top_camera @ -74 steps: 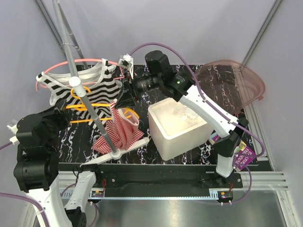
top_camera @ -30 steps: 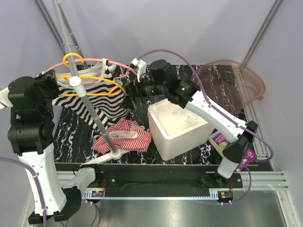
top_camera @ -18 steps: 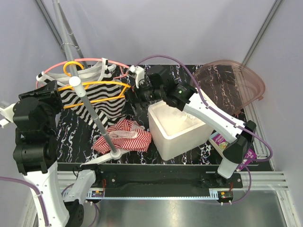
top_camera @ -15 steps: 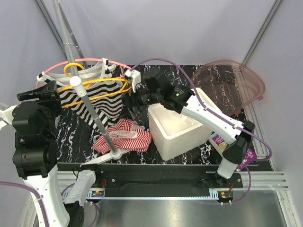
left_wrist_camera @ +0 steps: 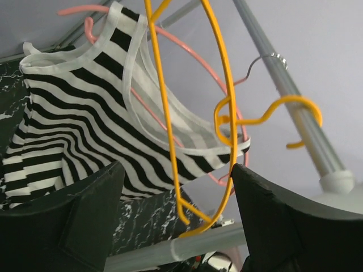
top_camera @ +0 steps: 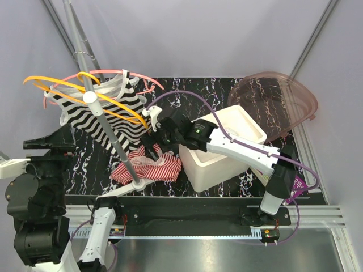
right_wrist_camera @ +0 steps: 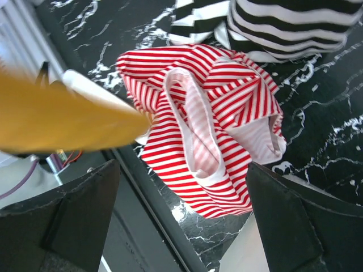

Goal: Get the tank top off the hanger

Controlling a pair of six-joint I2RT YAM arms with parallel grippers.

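Black fingers (left_wrist_camera: 74, 221) of your left gripper (left_wrist_camera: 176, 181) are spread wide. Nothing sits btwn them and nothing touches the pads, so that side grips nothing. Its wrist cam looks up past them at the yellow hanger (left_wrist_camera: 286, 100), which is well clear of the fingers. In the top view the left gripper (top_camera: 51, 152) sits at the far left of the table, apart from the rack.

Your right gripper (right_wrist_camera: 181, 170) is also wide open, fingers (right_wrist_camera: 74, 221) either side of the view with nothing gripped. It hangs over the red-and-white striped tank top (right_wrist_camera: 210, 124). It doesn't touch the cloth. In the top view the right gripper (top_camera: 152, 143) is at the garment's upper right edge, just left of the white box (top_camera: 210, 175).

Red-and-white striped tank top (top_camera: 148, 164) is off the hanger. It lies crumpled on the black marble tabletop (top_camera: 187, 96), next to the foot of the rack pole (top_camera: 113, 141).

Yellow hanger (top_camera: 129, 116) is hooked on the pole, tilted, no garment on it.

Black-and-white striped tank top (top_camera: 127, 127) hangs on a pink hanger (left_wrist_camera: 79, 9) on the same rack. Its hem is just beside the red one.
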